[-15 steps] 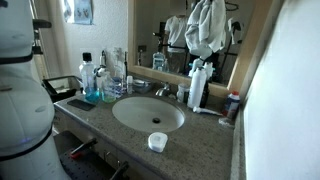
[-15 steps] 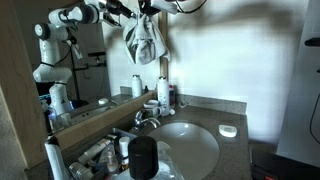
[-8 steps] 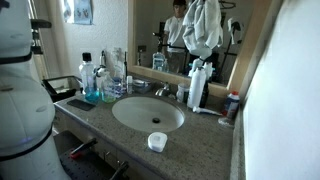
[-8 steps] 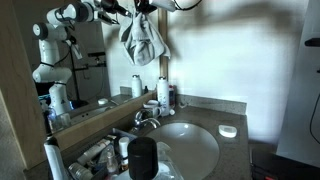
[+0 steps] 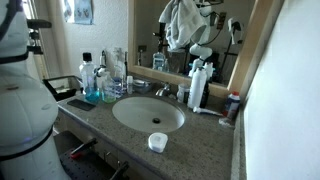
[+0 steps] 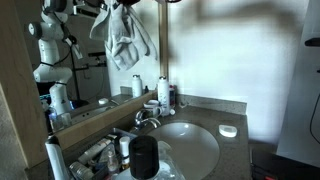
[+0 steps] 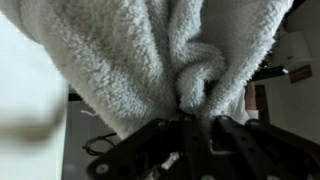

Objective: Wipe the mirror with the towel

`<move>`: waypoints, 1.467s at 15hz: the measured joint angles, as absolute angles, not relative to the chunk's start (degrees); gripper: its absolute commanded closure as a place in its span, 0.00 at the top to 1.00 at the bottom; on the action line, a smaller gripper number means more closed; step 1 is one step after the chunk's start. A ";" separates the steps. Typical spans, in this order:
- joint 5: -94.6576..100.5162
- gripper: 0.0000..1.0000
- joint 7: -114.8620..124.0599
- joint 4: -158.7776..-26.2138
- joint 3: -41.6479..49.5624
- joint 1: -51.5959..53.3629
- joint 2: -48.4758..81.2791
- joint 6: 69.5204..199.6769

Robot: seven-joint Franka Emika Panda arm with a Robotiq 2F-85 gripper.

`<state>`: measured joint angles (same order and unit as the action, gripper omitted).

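Note:
A white terry towel (image 5: 183,22) hangs bunched from my gripper in front of the wall mirror (image 5: 150,35) above the vanity. It also shows in an exterior view (image 6: 122,38), near the top of the mirror (image 6: 85,75). In the wrist view the towel (image 7: 150,50) fills the frame, pinched between the dark fingers of my gripper (image 7: 195,118), which is shut on it. The gripper itself is mostly out of frame at the top of both exterior views.
On the granite counter (image 5: 100,125) are a round sink (image 5: 148,113), faucet (image 5: 162,90), several bottles (image 5: 92,78), a white spray bottle (image 5: 197,85), a small white dish (image 5: 157,142) and a dark cylinder (image 6: 143,157). A wall stands at the right.
The towel and gripper have moved sideways in front of the mirror near its top: leftward in both exterior views. The counter items have not moved.

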<state>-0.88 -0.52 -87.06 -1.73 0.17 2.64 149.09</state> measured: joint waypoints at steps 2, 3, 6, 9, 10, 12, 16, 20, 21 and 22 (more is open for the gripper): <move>-2.52 0.05 -3.25 -87.04 -2.75 1.15 2.72 148.44; -3.23 0.05 -4.35 -87.01 -3.09 1.57 2.84 148.16; -3.83 0.05 -5.58 -86.90 -3.44 2.04 3.19 147.97; -3.83 0.06 -5.46 -86.68 -3.20 1.98 3.34 147.97; -3.83 0.05 -5.24 -86.59 -3.04 1.95 3.39 147.97; -3.80 0.06 -4.08 -86.40 -2.64 1.92 3.50 147.97; -3.79 0.06 0.68 -85.80 -0.98 1.62 3.60 147.45; -2.90 0.06 6.13 -84.90 1.39 0.47 3.72 146.92; -2.69 0.06 7.19 -84.67 2.00 0.08 3.81 146.91; -2.56 0.06 8.17 -84.41 2.62 -0.36 3.96 146.91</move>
<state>-2.56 8.17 -84.41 2.62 -0.36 3.96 146.91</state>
